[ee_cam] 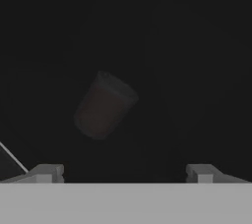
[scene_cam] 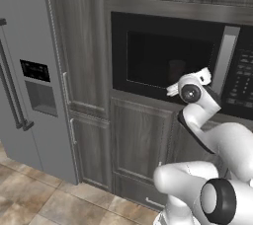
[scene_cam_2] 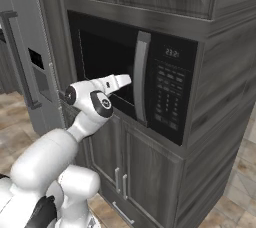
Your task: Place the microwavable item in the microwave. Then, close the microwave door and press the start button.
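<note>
Behind the closed microwave door (scene_cam: 168, 58), the cup (ee_cam: 104, 105) shows only dimly through dark glass, while the gripper (ee_cam: 123, 171), fingers spread, holds nothing.

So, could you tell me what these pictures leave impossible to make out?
- Cup, hand view: dim through the dark door window; what it stands on is lost in darkness.
- Keypad, right base view: button labels too small to read.
- Gripper, left base view: fingertips hidden behind the white hand.
- Door handle, left base view: lower end covered by the arm.
</note>
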Controlling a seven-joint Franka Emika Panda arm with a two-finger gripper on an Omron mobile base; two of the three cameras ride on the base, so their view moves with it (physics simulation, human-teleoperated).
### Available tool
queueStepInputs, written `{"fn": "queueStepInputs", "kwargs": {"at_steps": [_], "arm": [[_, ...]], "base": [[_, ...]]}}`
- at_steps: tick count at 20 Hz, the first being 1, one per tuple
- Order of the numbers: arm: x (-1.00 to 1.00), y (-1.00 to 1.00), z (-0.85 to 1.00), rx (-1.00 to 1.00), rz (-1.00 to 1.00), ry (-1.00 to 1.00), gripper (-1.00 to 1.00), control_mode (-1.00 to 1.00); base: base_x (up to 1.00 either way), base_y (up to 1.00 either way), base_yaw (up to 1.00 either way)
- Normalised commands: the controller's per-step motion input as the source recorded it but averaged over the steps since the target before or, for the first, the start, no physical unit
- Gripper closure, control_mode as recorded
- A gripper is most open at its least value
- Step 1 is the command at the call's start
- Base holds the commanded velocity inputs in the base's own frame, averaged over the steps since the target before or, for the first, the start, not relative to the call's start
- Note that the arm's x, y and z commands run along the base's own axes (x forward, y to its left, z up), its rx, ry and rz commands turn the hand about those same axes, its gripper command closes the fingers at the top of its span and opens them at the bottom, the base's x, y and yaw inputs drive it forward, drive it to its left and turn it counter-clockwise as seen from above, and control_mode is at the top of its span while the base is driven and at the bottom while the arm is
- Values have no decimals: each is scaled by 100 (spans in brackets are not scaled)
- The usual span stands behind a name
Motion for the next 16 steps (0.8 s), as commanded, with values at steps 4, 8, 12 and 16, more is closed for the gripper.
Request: {"fn": "queueStepInputs", "kwargs": {"at_steps": [4, 8, 12, 16], "arm": [[8, -5, 33, 3, 0, 0, -100, -100], [25, -9, 27, 6, 0, 6, -100, -100], [63, -6, 13, 8, 0, 20, -100, -100], [54, 0, 9, 6, 0, 22, -100, -100]], "base": [[0, 0, 0], [0, 0, 0], [0, 0, 0], [0, 0, 0]]}}
